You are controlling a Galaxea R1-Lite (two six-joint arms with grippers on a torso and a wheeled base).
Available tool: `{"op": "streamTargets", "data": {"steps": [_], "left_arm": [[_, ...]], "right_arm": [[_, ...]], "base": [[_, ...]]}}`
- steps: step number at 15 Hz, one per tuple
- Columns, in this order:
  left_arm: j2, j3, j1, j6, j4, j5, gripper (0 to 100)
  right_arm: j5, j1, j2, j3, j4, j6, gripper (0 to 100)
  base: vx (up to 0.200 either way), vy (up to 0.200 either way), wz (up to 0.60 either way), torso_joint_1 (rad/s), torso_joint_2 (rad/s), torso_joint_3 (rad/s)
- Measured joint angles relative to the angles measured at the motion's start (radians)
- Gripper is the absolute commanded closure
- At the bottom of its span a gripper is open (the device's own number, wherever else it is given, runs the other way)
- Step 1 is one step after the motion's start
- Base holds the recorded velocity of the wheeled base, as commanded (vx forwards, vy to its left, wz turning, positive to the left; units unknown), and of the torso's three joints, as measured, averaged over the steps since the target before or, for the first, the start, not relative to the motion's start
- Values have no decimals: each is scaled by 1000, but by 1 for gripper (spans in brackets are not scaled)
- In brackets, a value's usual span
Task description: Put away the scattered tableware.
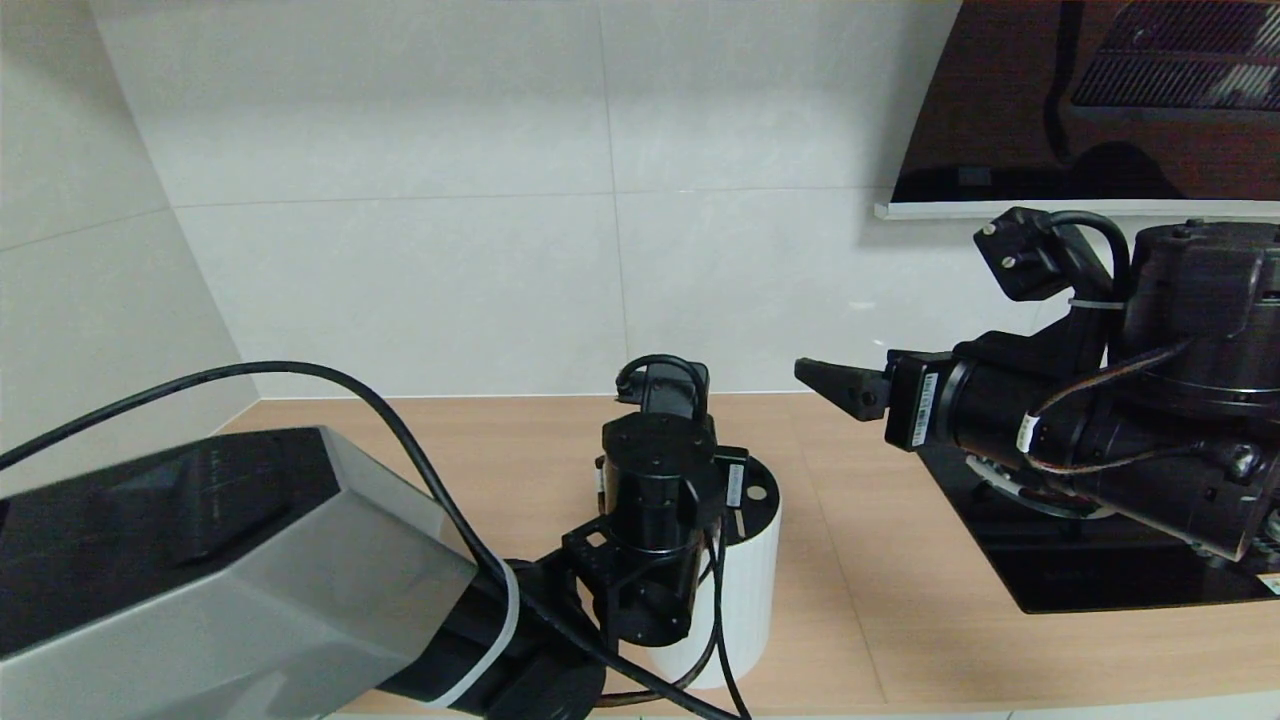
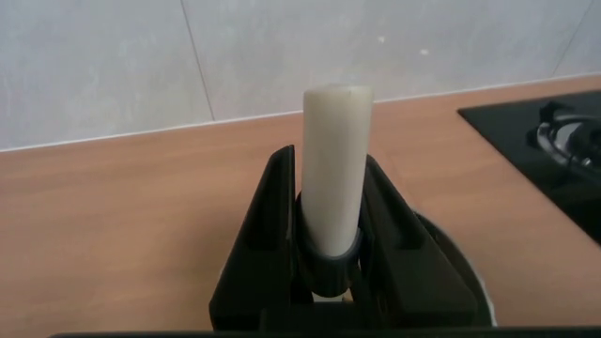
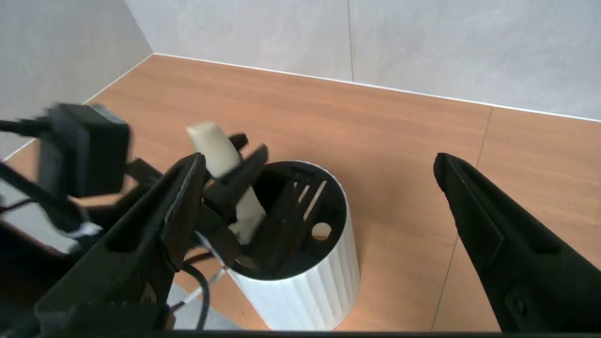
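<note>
Claw (image 2: 331,188) clamping cream handle (image 2: 335,131), wooden counter (image 2: 122,207)

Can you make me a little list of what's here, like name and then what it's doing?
left gripper: jaws shut on the cream-handled utensil
cream-handled utensil: upright, lower end dipping into the white holder
white holder: ribbed, standing on the wooden counter
right gripper: jaws open, empty, off to the holder's right
black cooktop: set into the counter on the right

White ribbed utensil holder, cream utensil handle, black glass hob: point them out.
White ribbed utensil holder (image 3: 317,272): right wrist view, side wall.
Cream utensil handle (image 2: 335,164): left wrist view, mid-shaft.
Black glass hob (image 1: 1080,572): head view, bare glass.
</note>
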State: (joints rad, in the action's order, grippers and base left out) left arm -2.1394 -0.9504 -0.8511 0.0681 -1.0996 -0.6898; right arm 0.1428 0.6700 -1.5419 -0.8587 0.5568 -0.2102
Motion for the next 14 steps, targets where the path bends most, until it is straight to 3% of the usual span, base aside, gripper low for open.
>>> {"op": "streamTargets", "data": {"steps": [6, 7, 14], "left_arm": [[-3, 4, 0, -1, 0, 0, 100], [-3, 4, 0, -1, -1, 0, 0], [8, 4, 1, -1, -29, 0, 0]], "right_arm": [[0, 0, 0, 0, 0, 0, 0], [0, 0, 0, 0, 0, 0, 0], [0, 0, 0, 0, 0, 0, 0]], "base": [[0, 0, 0, 0, 0, 0], [0, 0, 0, 0, 0, 0], [0, 0, 0, 0, 0, 0]]}}
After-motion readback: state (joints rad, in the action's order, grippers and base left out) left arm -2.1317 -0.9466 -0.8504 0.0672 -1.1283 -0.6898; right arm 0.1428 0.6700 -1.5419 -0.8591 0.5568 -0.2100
